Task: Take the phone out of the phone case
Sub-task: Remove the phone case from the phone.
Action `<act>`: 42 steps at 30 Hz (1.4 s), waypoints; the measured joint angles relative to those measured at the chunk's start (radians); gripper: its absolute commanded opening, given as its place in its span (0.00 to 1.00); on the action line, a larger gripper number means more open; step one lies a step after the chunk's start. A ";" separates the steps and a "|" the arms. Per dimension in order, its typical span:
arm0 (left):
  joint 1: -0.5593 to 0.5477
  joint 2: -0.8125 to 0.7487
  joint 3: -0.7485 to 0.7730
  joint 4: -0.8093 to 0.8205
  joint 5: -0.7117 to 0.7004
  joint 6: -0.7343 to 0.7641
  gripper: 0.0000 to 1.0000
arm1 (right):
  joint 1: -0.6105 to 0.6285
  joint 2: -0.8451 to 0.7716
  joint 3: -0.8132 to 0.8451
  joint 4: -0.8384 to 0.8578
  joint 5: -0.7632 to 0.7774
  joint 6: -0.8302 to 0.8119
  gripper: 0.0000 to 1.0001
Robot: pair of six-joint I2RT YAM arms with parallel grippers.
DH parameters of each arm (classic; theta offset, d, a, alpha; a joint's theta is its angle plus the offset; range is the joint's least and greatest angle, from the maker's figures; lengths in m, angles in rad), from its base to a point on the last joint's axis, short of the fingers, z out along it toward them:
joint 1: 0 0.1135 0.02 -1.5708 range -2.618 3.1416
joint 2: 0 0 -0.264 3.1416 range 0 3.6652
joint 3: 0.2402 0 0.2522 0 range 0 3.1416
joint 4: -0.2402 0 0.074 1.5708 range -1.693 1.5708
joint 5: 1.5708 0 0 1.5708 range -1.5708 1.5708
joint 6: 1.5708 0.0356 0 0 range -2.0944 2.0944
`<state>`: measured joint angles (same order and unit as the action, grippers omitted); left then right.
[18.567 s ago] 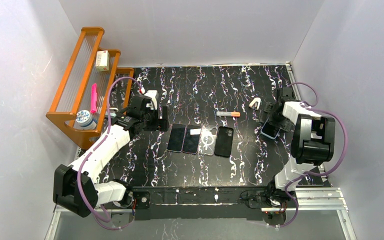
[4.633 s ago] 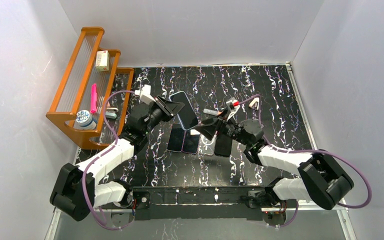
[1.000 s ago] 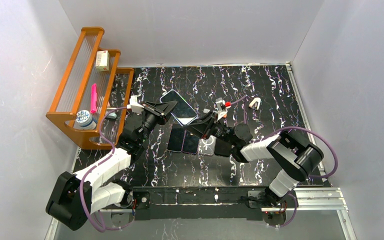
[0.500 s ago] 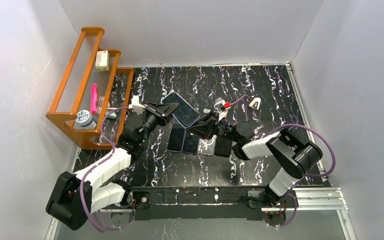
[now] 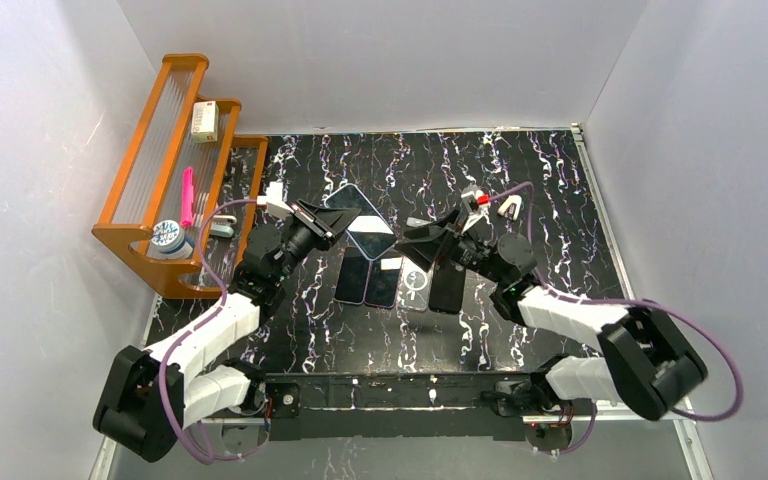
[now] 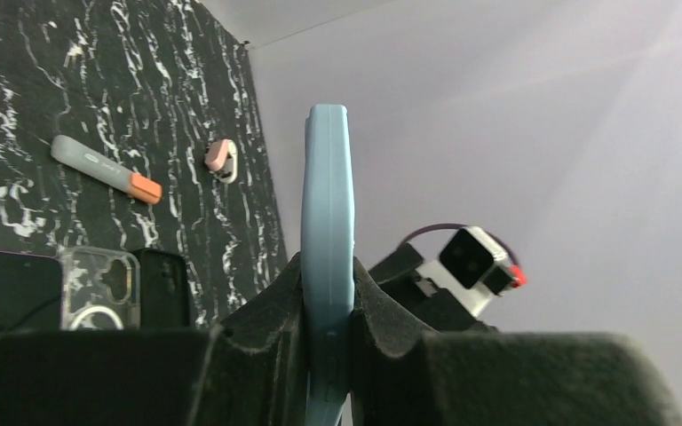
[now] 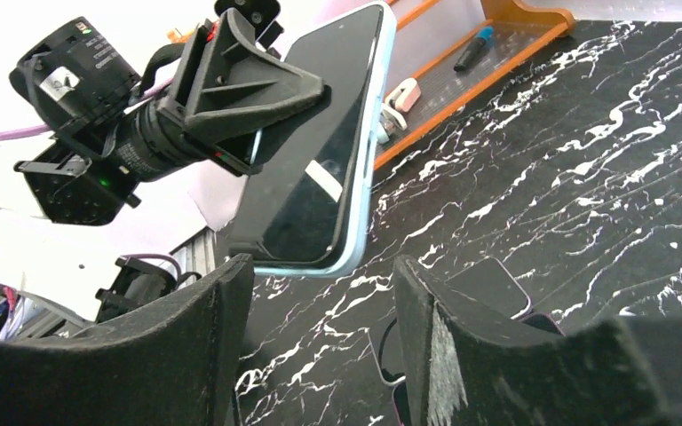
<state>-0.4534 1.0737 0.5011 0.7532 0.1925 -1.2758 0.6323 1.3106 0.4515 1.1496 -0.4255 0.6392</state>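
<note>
The phone (image 7: 315,151) is seen seated in its light-blue case (image 6: 327,222), so the separation itself is judged not yet done. What has been achieved is the pick-up and presentation. The cased phone is held raised above the table (image 5: 560,200), gripped across its 2 faces by the left gripper (image 5: 332,222), whose jaws are closed onto it with the blue edge showing between the foam pads in the left wrist view. The right gripper (image 7: 320,346) is aimed at the lower corner of the case with its jaws spread wide and nothing in them. In the right wrist view that corner lies just ahead of the gap and apart from both pads. What is left, by this reading, is for the case rim to be caught or pushed at that corner and the phone worked free. A clear case (image 6: 98,284) and a marker (image 6: 107,167) lie untouched on the table below.
</note>
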 measured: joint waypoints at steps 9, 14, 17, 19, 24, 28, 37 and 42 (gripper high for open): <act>0.021 0.016 0.006 -0.029 0.056 0.100 0.00 | 0.000 -0.218 0.003 -0.339 -0.004 0.013 0.63; 0.021 0.020 0.013 -0.029 0.092 0.117 0.00 | 0.000 -0.210 0.024 -0.382 -0.035 0.084 0.60; 0.021 0.020 0.026 -0.028 0.113 0.121 0.00 | 0.000 -0.184 0.048 -0.387 -0.058 0.121 0.59; 0.022 0.020 0.034 -0.027 0.124 0.122 0.00 | 0.000 -0.164 0.063 -0.385 -0.073 0.143 0.59; 0.022 0.021 0.039 -0.021 0.148 0.123 0.00 | 0.000 -0.135 0.072 -0.372 -0.097 0.179 0.58; 0.022 0.023 0.039 -0.018 0.161 0.124 0.00 | 0.000 -0.123 0.076 -0.363 -0.105 0.196 0.58; 0.027 0.035 0.039 0.003 0.174 0.128 0.00 | -0.003 -0.104 0.077 -0.329 -0.121 0.216 0.57; 0.031 0.036 0.039 0.008 0.181 0.137 0.00 | -0.004 -0.090 0.078 -0.313 -0.128 0.227 0.57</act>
<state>-0.4225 1.1095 0.5400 0.7616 0.3733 -1.1385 0.6281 1.2201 0.5297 0.8364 -0.5533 0.8661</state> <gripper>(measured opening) 0.142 0.570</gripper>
